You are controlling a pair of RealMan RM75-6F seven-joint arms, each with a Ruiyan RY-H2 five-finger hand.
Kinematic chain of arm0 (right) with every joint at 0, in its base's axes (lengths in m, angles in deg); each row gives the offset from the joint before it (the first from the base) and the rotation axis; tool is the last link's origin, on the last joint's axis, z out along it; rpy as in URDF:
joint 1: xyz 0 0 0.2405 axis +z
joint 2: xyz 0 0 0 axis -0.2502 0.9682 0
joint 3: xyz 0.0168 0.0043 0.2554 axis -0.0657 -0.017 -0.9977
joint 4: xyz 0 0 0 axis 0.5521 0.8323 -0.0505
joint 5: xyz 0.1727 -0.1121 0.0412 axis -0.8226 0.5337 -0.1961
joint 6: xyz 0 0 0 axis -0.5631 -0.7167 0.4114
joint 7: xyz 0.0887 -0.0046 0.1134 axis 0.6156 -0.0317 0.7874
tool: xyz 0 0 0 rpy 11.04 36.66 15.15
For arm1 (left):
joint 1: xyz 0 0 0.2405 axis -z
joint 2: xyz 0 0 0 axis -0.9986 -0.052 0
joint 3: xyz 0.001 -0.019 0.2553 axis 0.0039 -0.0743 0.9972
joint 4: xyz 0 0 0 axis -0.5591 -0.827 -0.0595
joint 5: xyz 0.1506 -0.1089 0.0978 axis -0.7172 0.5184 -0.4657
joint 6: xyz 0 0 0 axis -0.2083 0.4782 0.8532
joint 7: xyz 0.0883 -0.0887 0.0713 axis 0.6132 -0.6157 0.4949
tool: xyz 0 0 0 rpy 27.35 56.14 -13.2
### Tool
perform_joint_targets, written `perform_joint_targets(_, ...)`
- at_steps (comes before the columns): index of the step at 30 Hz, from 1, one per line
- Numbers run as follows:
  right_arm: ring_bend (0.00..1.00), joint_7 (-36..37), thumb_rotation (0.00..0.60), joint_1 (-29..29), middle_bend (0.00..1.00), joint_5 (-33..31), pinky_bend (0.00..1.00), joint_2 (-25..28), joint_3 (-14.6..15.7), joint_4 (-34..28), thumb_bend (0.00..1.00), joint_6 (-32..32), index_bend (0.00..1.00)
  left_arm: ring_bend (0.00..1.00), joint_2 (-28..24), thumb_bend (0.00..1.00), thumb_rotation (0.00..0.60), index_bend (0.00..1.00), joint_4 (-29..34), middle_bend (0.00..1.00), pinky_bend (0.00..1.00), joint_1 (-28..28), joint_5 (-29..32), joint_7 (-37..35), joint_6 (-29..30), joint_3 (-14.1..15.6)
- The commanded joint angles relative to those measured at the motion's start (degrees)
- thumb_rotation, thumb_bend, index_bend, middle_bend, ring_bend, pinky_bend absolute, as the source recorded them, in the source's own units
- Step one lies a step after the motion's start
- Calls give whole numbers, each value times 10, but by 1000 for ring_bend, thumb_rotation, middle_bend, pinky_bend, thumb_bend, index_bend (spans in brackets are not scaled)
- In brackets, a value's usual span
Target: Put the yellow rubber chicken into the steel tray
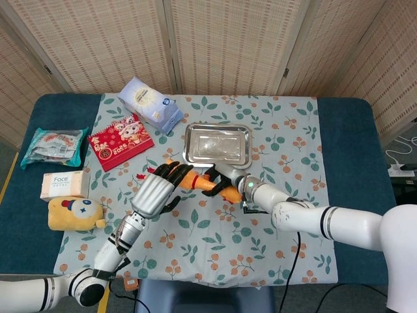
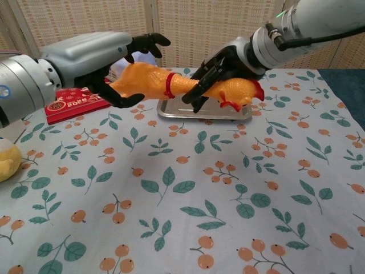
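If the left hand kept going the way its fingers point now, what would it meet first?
Probably the rubber chicken: the left hand is already cupped around its tail end, opposite the right hand. Actual contact is unclear.

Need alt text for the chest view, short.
Two robot hands are at a yellow rubber chicken in the air above a leaf-patterned tablecloth: the left hand is still open around its body end, the right hand grips near its head. A steel tray sits on the table just behind it.
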Motion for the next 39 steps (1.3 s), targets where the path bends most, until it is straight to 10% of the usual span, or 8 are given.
perform_joint_targets(1, 835, 7, 600, 6, 581, -2, 1000, -1, 0, -5, 471, 4, 922, 90, 22, 378, 600, 23, -34, 128, 210, 12, 4, 5, 6, 2)
perform_joint_targets(16, 835, 40, 600, 7, 581, 33, 1000, 4, -10, 8, 471, 45, 928, 102, 49, 377, 600, 72, -120, 142, 215, 31, -13, -48, 5, 14)
perform_joint_targets(24, 835, 60, 600, -9, 582, 60, 1000, 11, -24, 11, 471, 59, 928, 465, 89, 492, 600, 497, -191, 548, 489, 32, -59, -86, 53, 17)
perform_joint_targets(39, 835, 91, 600, -45, 581, 110, 1000, 27, -51, 13, 472, 74, 928, 792, 106, 772, 600, 823, -252, 893, 882, 33, -61, -94, 67, 15)
